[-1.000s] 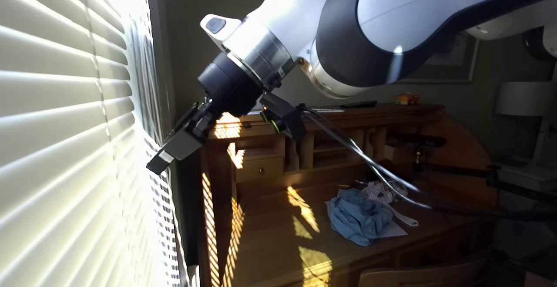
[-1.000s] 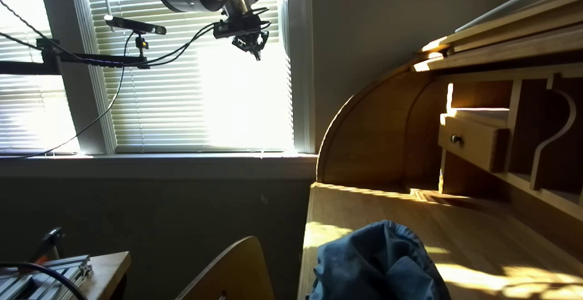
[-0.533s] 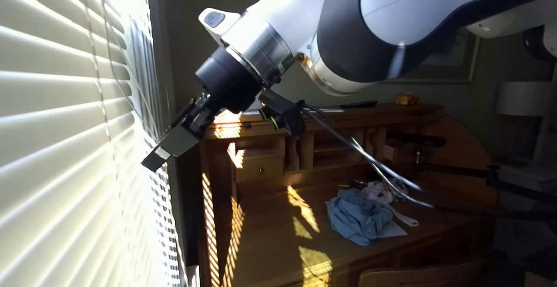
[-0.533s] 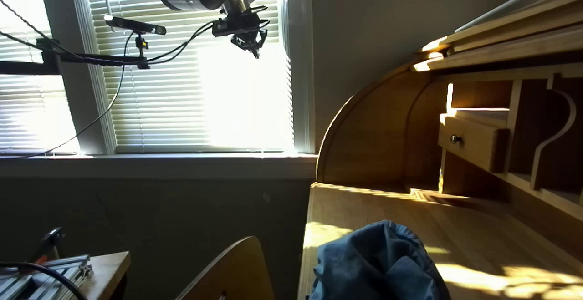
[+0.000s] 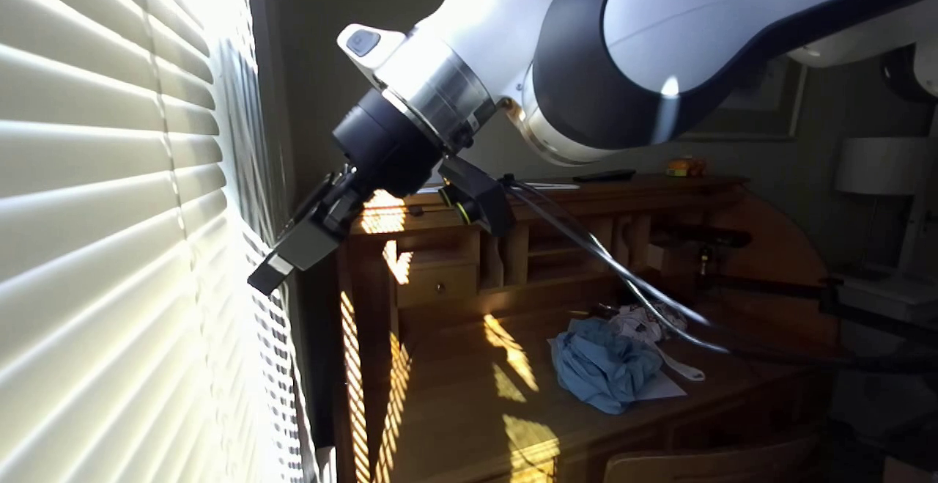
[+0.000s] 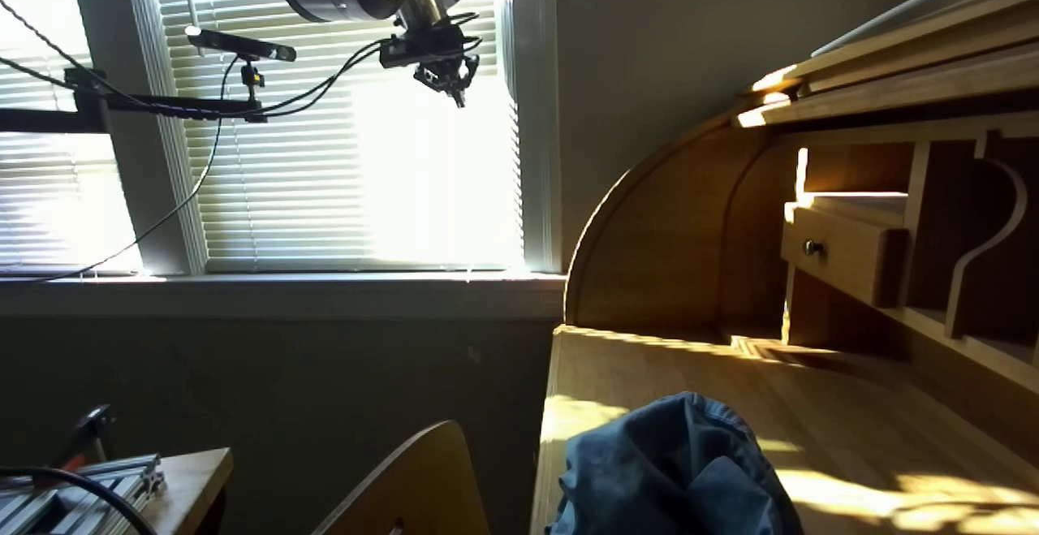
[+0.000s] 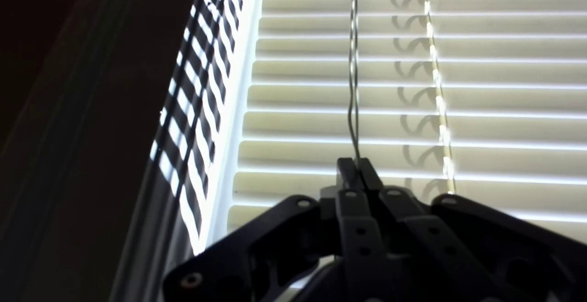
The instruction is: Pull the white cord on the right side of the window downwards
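The window (image 6: 438, 194) with its white slat blind (image 5: 88, 248) is brightly sunlit. My gripper (image 5: 267, 281) is in front of the blind near its right edge, angled down towards the slats; an exterior view also shows the gripper (image 6: 460, 102) there. In the wrist view the white cord (image 7: 353, 63) hangs as two thin strands, looking dark against the slats. The strands run down into the tips of my gripper (image 7: 357, 164), which is shut on them. The cord below the fingertips is hidden.
A wooden roll-top desk (image 6: 674, 356) stands right of the window, with a blue cloth (image 6: 678, 470) on it. A camera (image 6: 243, 45) on a black arm is left of the robot arm. A chair back (image 6: 422, 478) is below the window. The blind's ladder string (image 7: 438, 82) runs beside the cord.
Half a second ago my gripper was slightly higher and the cord bowed slack across the slats. Now the gripper is back down, near where it was a second ago, and that bow is gone.
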